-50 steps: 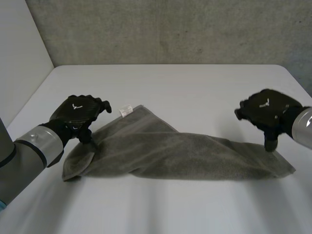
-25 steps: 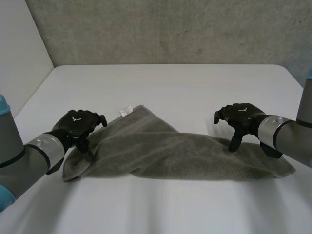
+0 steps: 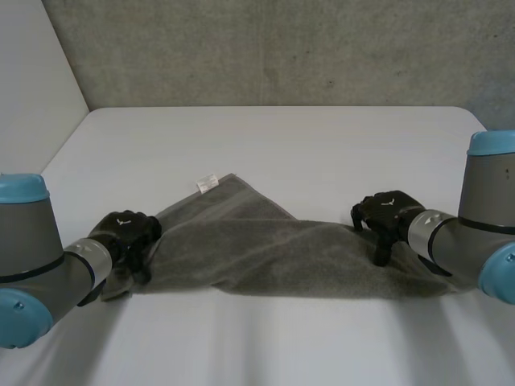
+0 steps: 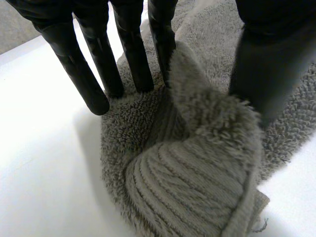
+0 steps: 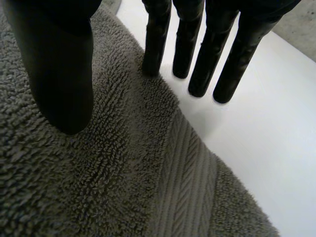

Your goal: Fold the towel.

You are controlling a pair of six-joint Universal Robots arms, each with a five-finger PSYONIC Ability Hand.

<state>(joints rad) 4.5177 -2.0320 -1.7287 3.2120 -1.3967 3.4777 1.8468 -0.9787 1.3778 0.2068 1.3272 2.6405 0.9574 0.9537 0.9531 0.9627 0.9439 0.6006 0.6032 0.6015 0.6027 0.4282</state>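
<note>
Black left hand (image 3: pixel 125 235) and right hand (image 3: pixel 386 213) are seen white-marked, silver-cuffed, on grey arms capped light blue.

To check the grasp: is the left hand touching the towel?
Touching. The left wrist view shows the left hand with fingers pressed against a raised fold of the towel, which bunches between them and the thumb.

Light is soft and even, coming from above on the far side. Table (image 3: pixel 282 145) bright white, wall (image 3: pixel 265 48) dimmer. Towel (image 3: pixel 257 249) throws a faint, wide shadow toward the near edge. Wrist views: table near blown-out, towel creases go dark.
</note>
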